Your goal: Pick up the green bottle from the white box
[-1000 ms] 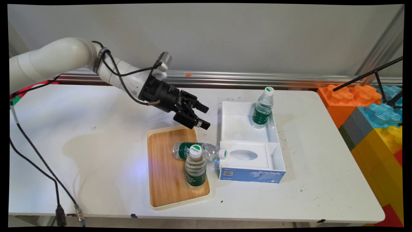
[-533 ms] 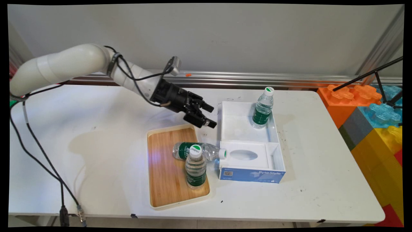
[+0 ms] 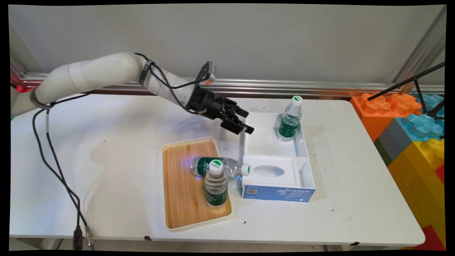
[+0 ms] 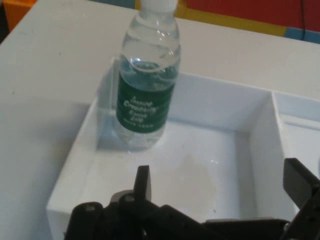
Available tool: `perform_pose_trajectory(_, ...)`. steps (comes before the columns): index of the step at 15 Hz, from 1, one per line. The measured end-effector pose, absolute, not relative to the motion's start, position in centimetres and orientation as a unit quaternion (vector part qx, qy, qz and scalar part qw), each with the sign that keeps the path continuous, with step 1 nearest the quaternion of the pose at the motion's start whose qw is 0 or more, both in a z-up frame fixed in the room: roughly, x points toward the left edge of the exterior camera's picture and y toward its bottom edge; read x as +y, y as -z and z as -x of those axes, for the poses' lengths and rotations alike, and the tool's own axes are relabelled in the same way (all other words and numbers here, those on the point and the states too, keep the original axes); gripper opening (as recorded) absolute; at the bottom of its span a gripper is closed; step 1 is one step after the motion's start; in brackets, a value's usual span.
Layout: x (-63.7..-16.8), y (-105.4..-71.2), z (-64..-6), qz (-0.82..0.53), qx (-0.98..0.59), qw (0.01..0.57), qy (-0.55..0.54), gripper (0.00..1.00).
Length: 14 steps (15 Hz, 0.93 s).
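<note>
You saw the following, ordered from the near edge of the counter [image 3: 355, 199] outward, with the white box [image 3: 305, 156] as the reference.

1. Just left of the box lay a wooden tray [image 3: 177, 199]. An upright bottle [image 3: 215, 185] with a green label stood on its near right part.
2. Behind that one, a lying bottle [image 3: 217, 166] rested across the tray's right rim, its white cap against the box's left wall.
3. The box's near compartment carried a white insert with an oval opening [image 3: 269, 171]; its blue front face read "ByteStyle".
4. The box's far compartment held a standing bottle [image 3: 290, 120] [image 4: 145, 95] in the far right corner, close to the walls.
5. The end effector [image 3: 244, 122] [image 4: 220, 185] hung over the far left corner of the box, angled toward the standing bottle. It was released: you saw its fingers [image 4: 143, 182] spread apart with nothing between them, well short of the bottle.
6. To the right of the box, beyond the counter's end, stood large coloured blocks [image 3: 408, 121].
</note>
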<state>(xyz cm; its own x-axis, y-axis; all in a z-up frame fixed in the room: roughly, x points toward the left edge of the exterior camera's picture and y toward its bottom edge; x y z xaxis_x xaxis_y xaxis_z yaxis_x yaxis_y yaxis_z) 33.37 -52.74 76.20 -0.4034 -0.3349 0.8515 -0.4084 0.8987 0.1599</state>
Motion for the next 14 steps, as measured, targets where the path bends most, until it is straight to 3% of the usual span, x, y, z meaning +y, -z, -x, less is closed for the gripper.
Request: perform_pose_trajectory(14,-57.4,-75.1,-28.5,-0.224,-0.819,0.526,-0.053,1.00)
